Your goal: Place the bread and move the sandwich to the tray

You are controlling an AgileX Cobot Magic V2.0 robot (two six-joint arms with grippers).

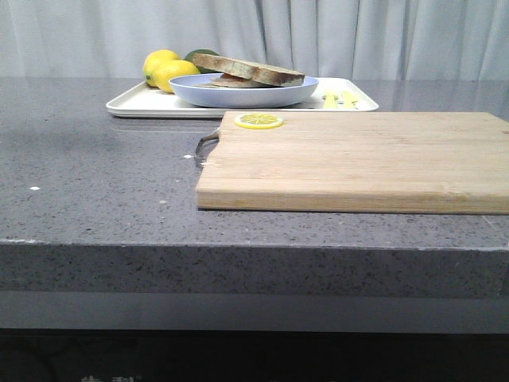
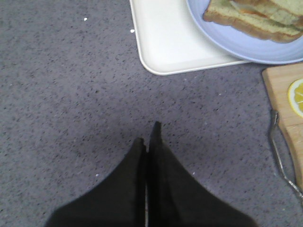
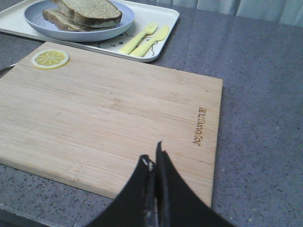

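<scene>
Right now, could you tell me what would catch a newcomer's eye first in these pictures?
The wooden cutting board fills the near table, bare except for a lemon slice at its far left corner. Behind it, the sandwich sits on its blue plate on the white tray, with lemons at the far left. Both hands, left hand and right hand, are shut, empty.

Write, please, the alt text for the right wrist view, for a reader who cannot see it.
A sandwich lies on a pale-blue plate on a white tray, beside a yellow fork and knife. Nearer, a wooden cutting board carries a lemon slice; the shut right gripper hangs over its edge.
</scene>
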